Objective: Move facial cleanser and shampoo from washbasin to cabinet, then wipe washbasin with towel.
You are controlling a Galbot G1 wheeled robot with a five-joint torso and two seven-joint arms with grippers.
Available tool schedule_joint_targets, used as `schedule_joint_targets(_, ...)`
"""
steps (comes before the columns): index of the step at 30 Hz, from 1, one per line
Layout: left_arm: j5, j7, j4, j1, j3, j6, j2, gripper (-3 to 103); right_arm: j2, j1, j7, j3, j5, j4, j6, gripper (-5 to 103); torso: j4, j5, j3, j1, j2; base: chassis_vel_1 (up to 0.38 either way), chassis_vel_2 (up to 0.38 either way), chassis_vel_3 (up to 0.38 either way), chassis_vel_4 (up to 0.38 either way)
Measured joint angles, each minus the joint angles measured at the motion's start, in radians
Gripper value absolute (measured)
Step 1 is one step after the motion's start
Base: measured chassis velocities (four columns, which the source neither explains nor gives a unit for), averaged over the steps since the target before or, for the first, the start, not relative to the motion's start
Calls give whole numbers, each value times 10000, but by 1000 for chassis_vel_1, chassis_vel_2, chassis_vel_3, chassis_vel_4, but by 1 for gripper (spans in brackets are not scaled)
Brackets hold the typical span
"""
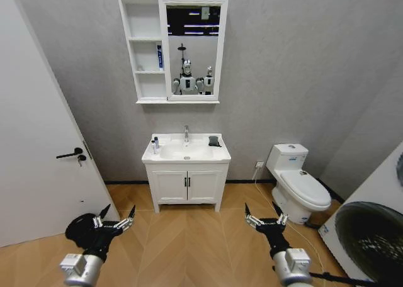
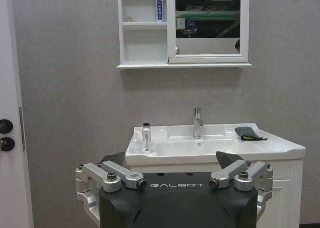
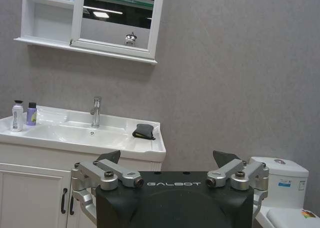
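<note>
Grey walls (image 1: 302,67), herringbone wood floor (image 1: 189,243), white door (image 1: 31,142), toilet (image 1: 296,180), possibly a washer (image 1: 371,230).

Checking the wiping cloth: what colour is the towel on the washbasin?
Dark grey-black; the towel shows best in the right wrist view.

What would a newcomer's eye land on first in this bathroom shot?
Probably the white ceramic washbasin against the grey wall, two small bottles at its left edge and a dark folded towel at its right. Above hangs the white mirrored cabinet. Nearer, the left gripper and right gripper hang open over the wood floor.
</note>
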Motion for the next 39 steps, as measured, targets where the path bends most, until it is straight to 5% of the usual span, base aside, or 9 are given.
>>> schedule_joint_targets(19, 11, -3, 157, -225, 55, -68, -44, 100, 85, -116, -67, 67, -184, -183, 207, 100, 1, 1, -1, -3, 1, -31, 32, 30, -35)
schedule_joint_targets(39, -101, -19, 171, -246, 46, -107, -178, 100, 177, -173, -82, 6, -415, -205, 312, 100, -1, 2, 0, -1, -1, -258, 259, 267, -262)
